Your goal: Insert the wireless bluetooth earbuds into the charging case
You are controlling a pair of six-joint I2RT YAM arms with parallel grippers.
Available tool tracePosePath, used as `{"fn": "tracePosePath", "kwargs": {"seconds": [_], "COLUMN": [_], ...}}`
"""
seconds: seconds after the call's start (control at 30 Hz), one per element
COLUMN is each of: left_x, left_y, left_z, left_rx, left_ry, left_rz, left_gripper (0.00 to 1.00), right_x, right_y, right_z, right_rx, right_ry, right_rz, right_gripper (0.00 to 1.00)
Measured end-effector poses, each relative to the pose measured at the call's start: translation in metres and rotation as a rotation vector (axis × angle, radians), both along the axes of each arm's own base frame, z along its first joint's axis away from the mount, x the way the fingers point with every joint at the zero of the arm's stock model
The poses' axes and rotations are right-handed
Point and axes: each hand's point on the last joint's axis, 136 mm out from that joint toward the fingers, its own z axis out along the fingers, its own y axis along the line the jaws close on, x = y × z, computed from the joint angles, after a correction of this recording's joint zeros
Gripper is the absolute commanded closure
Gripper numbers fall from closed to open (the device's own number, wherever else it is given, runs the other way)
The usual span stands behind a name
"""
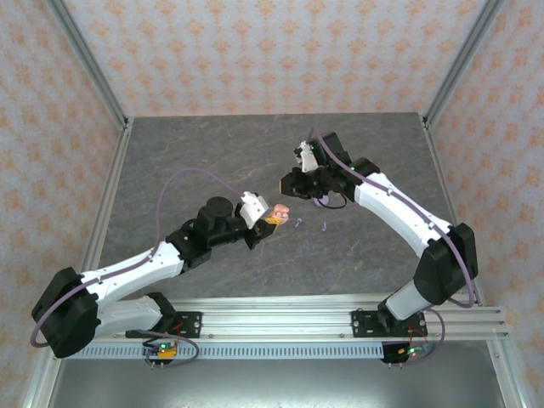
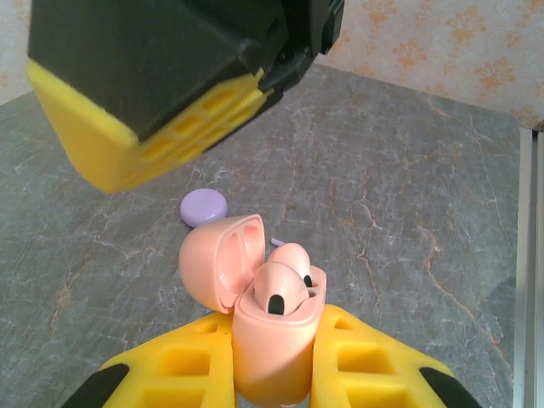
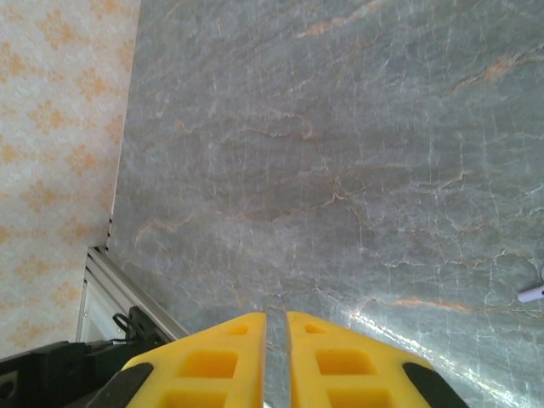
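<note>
The left tool (image 2: 274, 361) is clamped on the open pink charging case (image 2: 270, 344), held above the table (image 2: 408, 195); salmon-pink earbuds (image 2: 285, 285) sit inside it. The right tool (image 3: 274, 340) has its fingers almost touching, with nothing between them; lilac earbuds (image 1: 298, 223) lie on the table.

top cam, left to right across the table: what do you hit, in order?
left arm → pink case, clamped in the left pincer → lilac earbud → second lilac earbud → right arm

Overhead looks down; wrist cameras close (sharing table (image 1: 212, 153)).
</note>
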Motion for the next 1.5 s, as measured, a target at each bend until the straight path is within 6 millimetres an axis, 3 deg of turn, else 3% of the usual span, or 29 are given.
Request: {"fn": "tracePosePath", "kwargs": {"seconds": [0.3, 1.5], "left_x": [0.004, 0.018], "left_y": [-0.001, 0.006], "left_z": [-0.003, -0.021], "left_rx": [0.006, 0.017], "left_ry": [0.006, 0.085], "left_rz": [0.012, 0.144], "left_gripper": [1.00, 1.00], "right_x": [-0.020, -0.027], "right_y": [0.013, 0.011], "right_z": [-0.009, -0.017], "right_rx": [-0.016, -0.067], "right_ry": [0.040, 0.044], "right_rz": [0.095, 0.125], "right_gripper": [0.85, 0.84]}}
